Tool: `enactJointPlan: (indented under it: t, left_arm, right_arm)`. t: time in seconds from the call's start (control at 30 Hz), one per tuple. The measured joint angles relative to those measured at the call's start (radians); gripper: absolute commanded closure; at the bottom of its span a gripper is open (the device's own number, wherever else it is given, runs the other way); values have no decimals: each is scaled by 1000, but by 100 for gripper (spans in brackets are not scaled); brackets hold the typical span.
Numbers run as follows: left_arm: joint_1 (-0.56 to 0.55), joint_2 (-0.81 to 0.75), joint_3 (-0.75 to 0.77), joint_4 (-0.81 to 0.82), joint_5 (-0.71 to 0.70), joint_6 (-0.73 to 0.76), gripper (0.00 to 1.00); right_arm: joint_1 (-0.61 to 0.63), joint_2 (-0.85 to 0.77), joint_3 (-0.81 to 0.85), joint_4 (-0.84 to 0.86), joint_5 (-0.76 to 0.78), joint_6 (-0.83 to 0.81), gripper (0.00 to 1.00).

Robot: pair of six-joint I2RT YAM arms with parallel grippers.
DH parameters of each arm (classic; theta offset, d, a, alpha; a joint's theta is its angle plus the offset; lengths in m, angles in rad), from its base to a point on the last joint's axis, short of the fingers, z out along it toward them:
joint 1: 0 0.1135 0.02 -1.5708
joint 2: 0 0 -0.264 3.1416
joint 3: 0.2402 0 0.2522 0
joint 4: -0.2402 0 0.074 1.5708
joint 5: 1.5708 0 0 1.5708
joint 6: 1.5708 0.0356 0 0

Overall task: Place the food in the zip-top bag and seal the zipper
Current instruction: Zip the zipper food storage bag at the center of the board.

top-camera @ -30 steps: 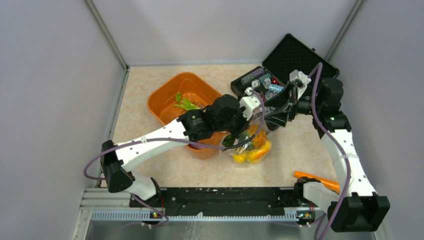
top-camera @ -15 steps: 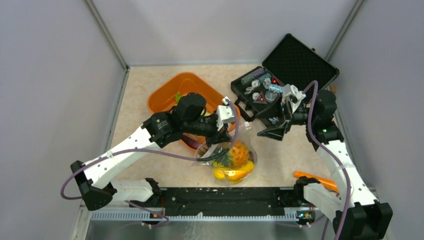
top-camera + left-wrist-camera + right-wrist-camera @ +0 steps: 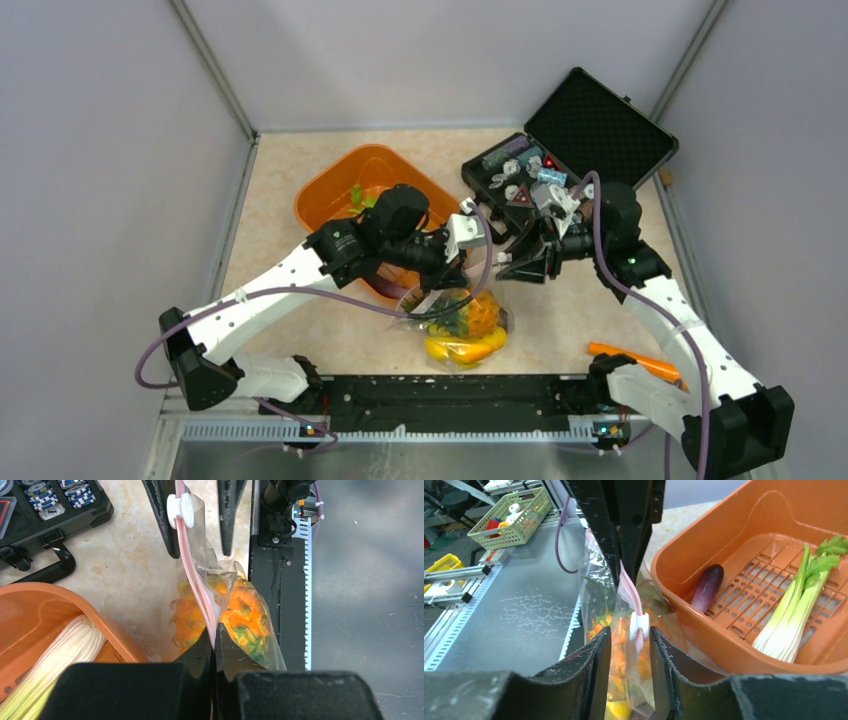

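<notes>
The zip-top bag [image 3: 462,325] hangs low over the table in front of the orange tub. Through the clear plastic I see the orange pineapple [image 3: 243,616] and yellow fruit [image 3: 455,349]. My left gripper [image 3: 214,639] is shut on the pink zipper [image 3: 196,582] at one end of the mouth. At the other end my right gripper [image 3: 629,647] stands open, its fingers [image 3: 162,525] on either side of the white slider [image 3: 639,626] without touching it. A purple eggplant [image 3: 706,587] and a leafy green-white stalk [image 3: 794,615] lie in the tub.
The orange tub [image 3: 330,195] stands at the back left, close behind the bag. An open black case [image 3: 585,130] with small trinkets sits at the back right. An orange-handled tool [image 3: 630,358] lies by the right arm's base. The black rail [image 3: 430,390] runs along the near edge.
The left gripper has carried the bag left and toward the near edge. The right gripper followed from the black case, and its jaws have narrowed around the slider.
</notes>
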Motion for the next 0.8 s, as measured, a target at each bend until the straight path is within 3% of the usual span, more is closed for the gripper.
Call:
enactJointPlan:
  t: [0.27, 0.43, 0.6, 0.63, 0.67, 0.7, 0.8]
  left_arm:
    - [0, -2, 0, -1, -8, 2, 100]
    - [0, -4, 0, -3, -11, 10, 100]
    - [0, -4, 0, -2, -16, 12, 98]
    - [0, -4, 0, -2, -19, 11, 82]
    - [0, -4, 0, -1, -27, 10, 50]
    - [0, -4, 0, 2, -36, 7, 32]
    - [0, -6, -5, 46, -74, -34, 25]
  right_arm:
    - [0, 15, 0, -39, 32, -46, 94]
    - [0, 23, 0, -39, 32, -47, 100]
    - [0, 23, 0, -36, 32, -37, 100]
    - [0, 23, 0, -34, 33, -34, 100]
    - [0, 23, 0, -31, 34, -27, 100]
    - [0, 23, 0, -27, 36, -17, 100]
    - [0, 23, 0, -21, 61, 13, 100]
